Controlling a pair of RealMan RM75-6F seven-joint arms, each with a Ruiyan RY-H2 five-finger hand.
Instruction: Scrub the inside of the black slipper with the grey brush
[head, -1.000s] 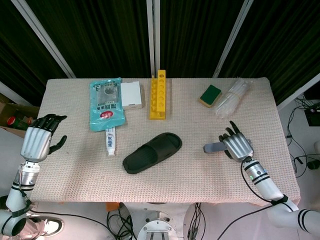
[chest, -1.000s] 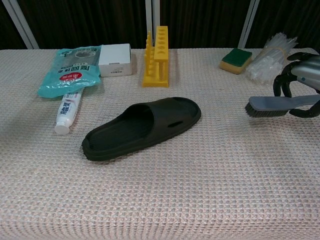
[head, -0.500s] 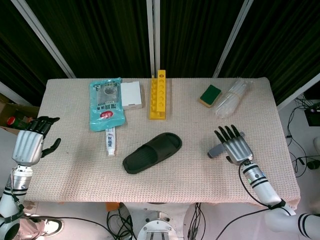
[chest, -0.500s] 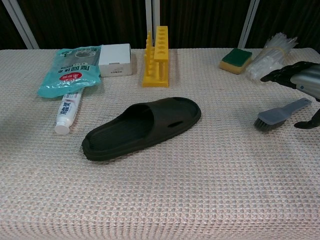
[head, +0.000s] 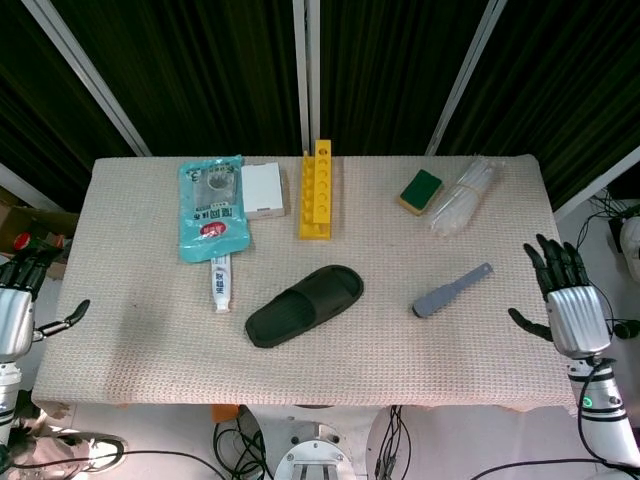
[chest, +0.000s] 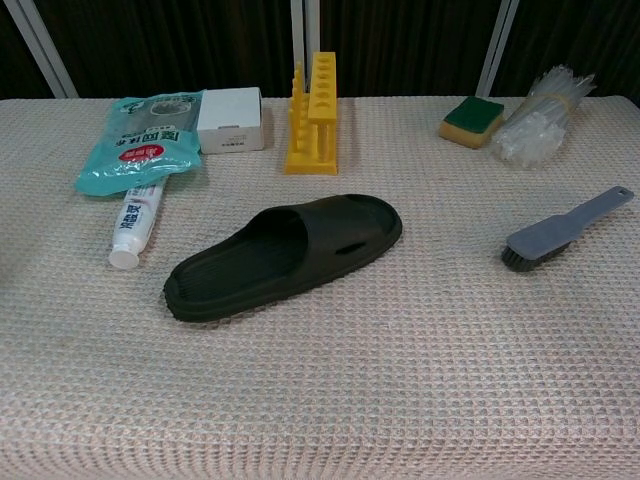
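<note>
You are viewing the grey brush (head: 452, 290) lying right of centre on the table (head: 150, 330), handle angling toward the upper right, well apart from the black slipper (head: 304, 305) at centre. Your right hand (head: 570, 305) is hovering at the right edge, fingers spread wide and holding nothing; your left hand (head: 15, 305) at the left edge is likewise spreading empty. The brush is probably light and stiff: take the slim handle. The slipper is looking soft, perhaps needing steadying.

Matt ribbed rubbery slipper (chest: 283, 256)
</note>
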